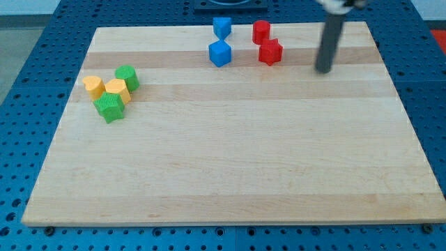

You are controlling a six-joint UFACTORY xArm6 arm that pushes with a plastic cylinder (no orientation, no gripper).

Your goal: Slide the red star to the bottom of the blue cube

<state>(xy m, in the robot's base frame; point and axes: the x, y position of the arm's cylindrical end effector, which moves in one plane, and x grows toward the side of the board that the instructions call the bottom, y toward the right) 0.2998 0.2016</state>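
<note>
Not started, judging by layout. No claw on this rig, so nothing to spread or pinch; just my tip (pixel 323 70) on the worktop (pixel 230 160), touching no block. Red star (pixel 270 51) to tip's left, near but apart. Blue cube (pixel 219 53) further left, level with star, not above it. Still to do: push star leftward and down-view, under cube.

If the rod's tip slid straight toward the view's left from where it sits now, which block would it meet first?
Probably the red star-shaped block. My tip sits to its right and slightly lower in the view, so it might only clip the star's near edge or pass just below it.
</note>
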